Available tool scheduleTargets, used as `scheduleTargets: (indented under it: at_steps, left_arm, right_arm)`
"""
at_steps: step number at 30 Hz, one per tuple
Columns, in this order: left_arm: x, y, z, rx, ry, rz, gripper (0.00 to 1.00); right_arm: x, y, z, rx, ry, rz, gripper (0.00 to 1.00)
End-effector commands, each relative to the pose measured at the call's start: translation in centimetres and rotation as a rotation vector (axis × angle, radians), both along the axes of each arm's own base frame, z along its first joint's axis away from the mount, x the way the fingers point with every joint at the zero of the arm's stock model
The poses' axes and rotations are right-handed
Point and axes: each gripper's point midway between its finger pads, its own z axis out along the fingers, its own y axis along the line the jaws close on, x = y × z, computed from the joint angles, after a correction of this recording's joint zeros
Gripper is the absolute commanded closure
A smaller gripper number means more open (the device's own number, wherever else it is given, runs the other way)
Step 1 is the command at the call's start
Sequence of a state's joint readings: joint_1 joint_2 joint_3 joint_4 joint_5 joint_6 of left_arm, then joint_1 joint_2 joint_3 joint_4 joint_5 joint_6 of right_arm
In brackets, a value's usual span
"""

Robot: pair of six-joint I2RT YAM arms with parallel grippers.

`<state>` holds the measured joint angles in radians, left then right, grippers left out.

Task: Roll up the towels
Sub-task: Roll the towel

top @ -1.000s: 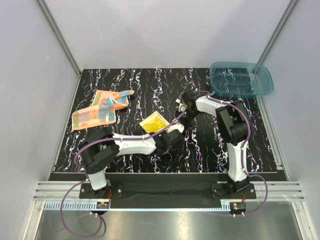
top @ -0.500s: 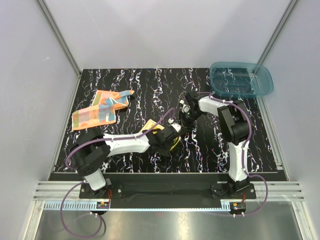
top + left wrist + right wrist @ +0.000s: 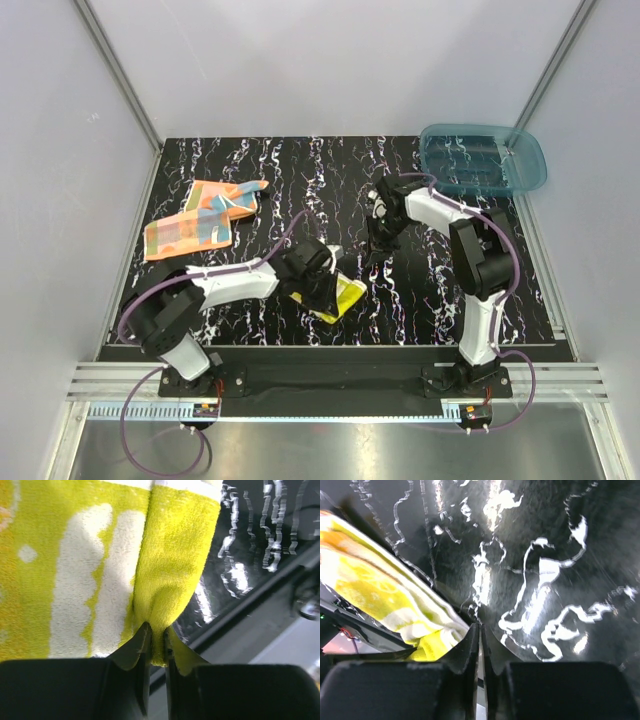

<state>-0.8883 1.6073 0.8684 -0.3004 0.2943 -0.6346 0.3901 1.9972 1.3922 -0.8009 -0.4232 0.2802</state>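
Observation:
The yellow towel with pale markings lies near the table's front middle, partly under my left wrist. My left gripper is shut on a pinched fold of the yellow towel, which bulges out above the left gripper. The orange towel with blue and white patches lies crumpled at the far left, apart from both arms. My right gripper points down at the bare table, right of the yellow towel. In its wrist view the right gripper is shut with nothing between its fingers, and the yellow towel lies to its left.
A translucent teal bin stands at the back right corner. The black marbled table ends close in front of the yellow towel, at a metal rail.
My left gripper has dragged the yellow towel toward the near edge and slightly right. The right gripper has shifted a little to the right, away from the towel.

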Motion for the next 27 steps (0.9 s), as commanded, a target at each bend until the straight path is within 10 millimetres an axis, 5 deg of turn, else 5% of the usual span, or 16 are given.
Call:
scheduleTargets:
  at_steps: [1,9,17,27]
  left_arm:
    - [-0.6,-2.1,3.9,-0.236,0.092,0.016,0.87]
    - [-0.4,-1.7,5.4,-0.438,0.28,0.15,0.86]
    - [-0.1,0.3,4.1,-0.595,0.408,0.302,0.87]
    - [1.4,2.9,2.0,-0.569,0.516,0.493,0.86]
  right_arm:
    - [1.4,-0.8,3.9,-0.025,-0.112,-0.014,0.88]
    - [-0.2,-0.5,6.6,0.045,-0.138,-0.023,0.73]
    - [-2.6,1.5,8.1,0.239,-0.126,-0.011,0.68]
    - [-7.0,3.3,7.2,0.425,-0.12,-0.013,0.4]
